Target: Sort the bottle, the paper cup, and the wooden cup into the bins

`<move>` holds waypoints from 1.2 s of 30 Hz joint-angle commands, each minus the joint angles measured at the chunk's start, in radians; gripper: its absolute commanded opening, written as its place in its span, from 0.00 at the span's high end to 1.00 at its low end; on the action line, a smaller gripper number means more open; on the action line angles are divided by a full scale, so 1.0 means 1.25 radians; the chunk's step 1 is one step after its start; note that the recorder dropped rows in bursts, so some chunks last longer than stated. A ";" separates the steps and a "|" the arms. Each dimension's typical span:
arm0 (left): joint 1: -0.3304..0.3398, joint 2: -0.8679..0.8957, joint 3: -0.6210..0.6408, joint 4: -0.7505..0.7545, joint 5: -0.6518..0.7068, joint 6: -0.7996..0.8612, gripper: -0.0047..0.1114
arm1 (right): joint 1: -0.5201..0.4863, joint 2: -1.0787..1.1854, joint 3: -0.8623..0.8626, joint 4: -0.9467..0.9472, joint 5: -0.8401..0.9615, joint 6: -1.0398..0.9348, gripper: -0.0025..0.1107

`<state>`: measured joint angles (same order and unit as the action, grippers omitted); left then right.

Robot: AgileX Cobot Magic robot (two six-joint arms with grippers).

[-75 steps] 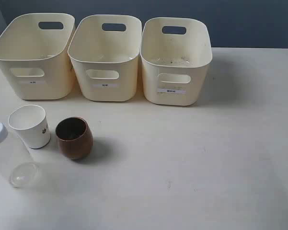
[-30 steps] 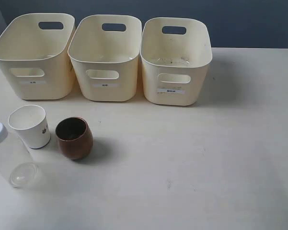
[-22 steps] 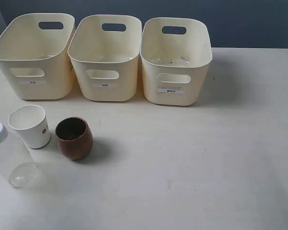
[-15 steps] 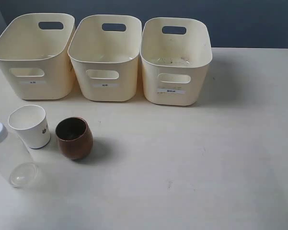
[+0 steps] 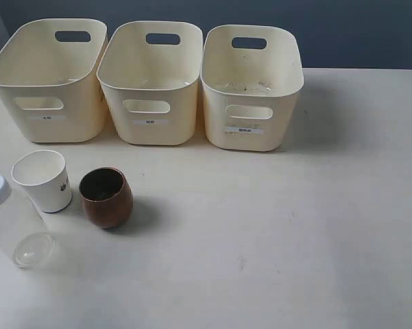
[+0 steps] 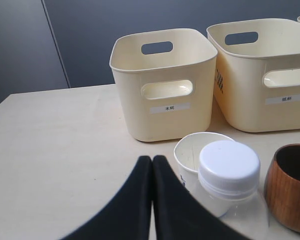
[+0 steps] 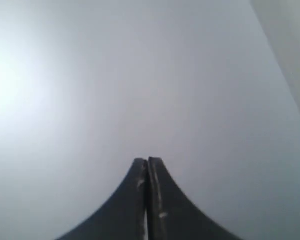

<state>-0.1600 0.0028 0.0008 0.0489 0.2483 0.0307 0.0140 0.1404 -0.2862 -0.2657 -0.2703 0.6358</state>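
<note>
At lower left: bottle looked light, slippery; best gripped mid-body.
Left hand: pressed together, empty.
Right hand: pressed together, empty.

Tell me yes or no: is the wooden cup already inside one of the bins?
No. The wooden cup stands on the table beside the paper cup, in front of the bins.

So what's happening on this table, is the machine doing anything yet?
Not yet. The bottle, paper cup and wooden cup all stand on the table in front of three bins, and none has been sorted. Nothing is being held: the left gripper is shut and empty near the bottle, and the right gripper is shut too, facing a blank surface.
</note>
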 commanded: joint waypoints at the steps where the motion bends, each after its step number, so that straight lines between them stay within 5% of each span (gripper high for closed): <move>1: -0.002 -0.002 -0.001 -0.005 -0.008 -0.003 0.96 | -0.001 0.149 -0.162 -0.514 -0.132 0.394 0.98; 5: -0.002 -0.002 -0.001 -0.005 -0.008 -0.003 0.96 | -0.001 0.369 -0.341 -0.919 -0.346 0.661 0.98; 9: -0.002 -0.002 -0.001 -0.005 -0.008 -0.003 0.96 | 0.006 0.561 -0.476 -1.120 -0.479 0.731 0.98; 13: -0.002 -0.002 -0.001 -0.005 -0.008 -0.003 0.96 | 0.133 0.673 -0.496 -1.135 -0.434 0.688 0.98; 17: -0.002 -0.002 -0.001 -0.005 -0.008 -0.003 0.96 | 0.396 0.824 -0.518 -1.165 -0.241 0.597 0.98; 22: -0.002 -0.002 -0.001 -0.005 -0.008 -0.003 0.96 | 0.574 1.027 -0.637 -1.163 -0.212 0.595 0.98; 31: -0.002 -0.002 -0.001 -0.005 -0.008 -0.003 0.96 | 0.676 1.257 -0.770 -1.165 -0.229 0.560 0.96; 36: -0.002 -0.002 -0.001 -0.005 -0.008 -0.003 0.96 | 0.679 1.323 -0.799 -1.116 -0.246 0.560 0.65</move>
<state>-0.1600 0.0028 0.0008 0.0489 0.2483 0.0307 0.8620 1.7594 -1.2662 -1.7154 -0.5702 1.3433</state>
